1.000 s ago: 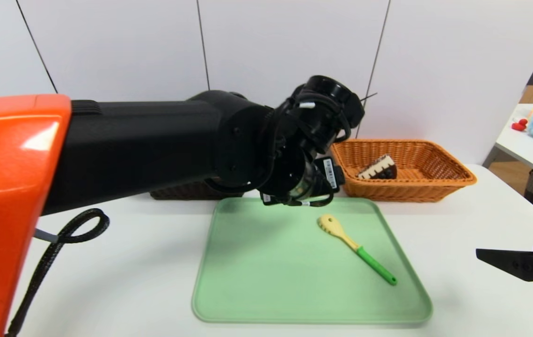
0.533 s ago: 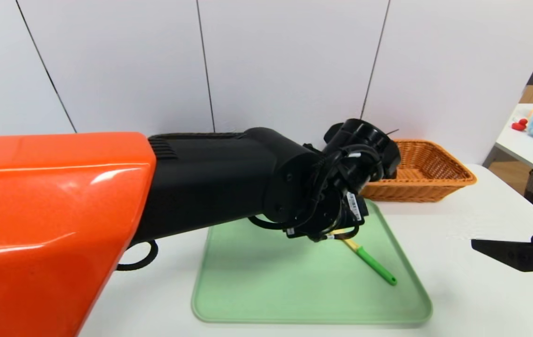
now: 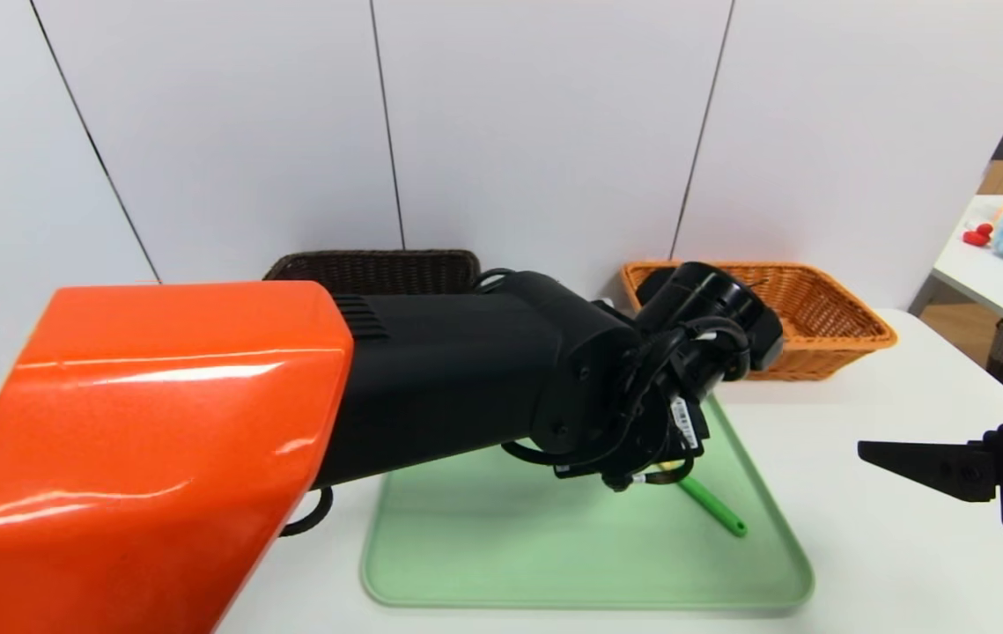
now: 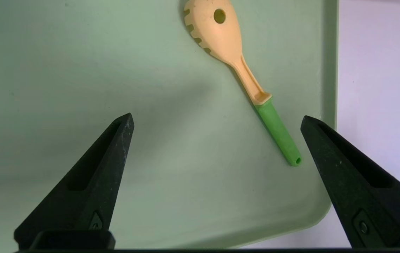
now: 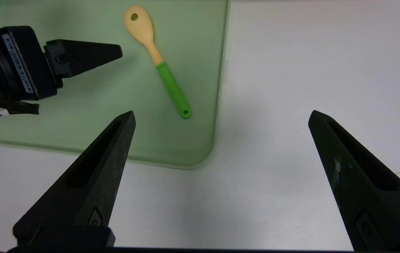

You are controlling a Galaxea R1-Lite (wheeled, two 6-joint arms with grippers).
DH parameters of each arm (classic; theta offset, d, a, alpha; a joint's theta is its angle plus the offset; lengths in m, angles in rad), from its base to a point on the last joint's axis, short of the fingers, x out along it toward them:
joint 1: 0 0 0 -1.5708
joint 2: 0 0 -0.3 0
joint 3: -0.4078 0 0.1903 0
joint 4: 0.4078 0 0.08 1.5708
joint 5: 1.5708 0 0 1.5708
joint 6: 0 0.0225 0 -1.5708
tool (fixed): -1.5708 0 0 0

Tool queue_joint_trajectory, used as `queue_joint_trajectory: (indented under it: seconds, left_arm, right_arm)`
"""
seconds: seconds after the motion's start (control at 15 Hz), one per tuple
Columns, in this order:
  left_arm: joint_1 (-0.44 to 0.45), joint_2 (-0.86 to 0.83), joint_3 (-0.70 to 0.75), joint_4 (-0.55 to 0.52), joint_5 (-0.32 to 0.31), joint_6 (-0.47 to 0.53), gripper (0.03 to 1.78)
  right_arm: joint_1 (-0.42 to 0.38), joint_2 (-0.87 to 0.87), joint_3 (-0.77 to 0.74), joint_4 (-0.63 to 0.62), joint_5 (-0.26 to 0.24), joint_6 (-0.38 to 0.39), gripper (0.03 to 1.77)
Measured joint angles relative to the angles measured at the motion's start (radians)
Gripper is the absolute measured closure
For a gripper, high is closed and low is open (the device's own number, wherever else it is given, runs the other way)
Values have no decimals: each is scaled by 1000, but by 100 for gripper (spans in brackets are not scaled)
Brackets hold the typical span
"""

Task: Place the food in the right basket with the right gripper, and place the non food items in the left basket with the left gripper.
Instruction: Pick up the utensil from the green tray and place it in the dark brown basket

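The left gripper (image 4: 215,121) hangs wide open above the spoon (image 4: 236,68) on the green tray (image 4: 80,70), its arm probably hiding the cake.

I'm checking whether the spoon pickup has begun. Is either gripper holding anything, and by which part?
Nothing is held. The left gripper hovers open over the slotted spoon on the green tray, not touching it. The right gripper is open and empty over the table.

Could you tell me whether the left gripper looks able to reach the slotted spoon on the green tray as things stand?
Probably yes. The left gripper hangs open above the tray, and the spoon lies bare just ahead of its fingertips, nothing on or beside it. The right gripper is off the tray.
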Motion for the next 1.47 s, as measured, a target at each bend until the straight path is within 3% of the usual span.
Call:
queue_joint_trajectory:
  seconds: [0.33,0.93,1.47]
  left_arm:
    - [-1,44,-10,-26,1,11,12]
    - [-3,106,-12,-109,20,179,12]
    - [0,145,-22,-139,24,231,12]
  right_arm:
    - [-5,-2,16,-1,0,1,10]
    - [-11,-11,33,0,1,1,10]
    - [-7,-11,45,-5,5,2,10]
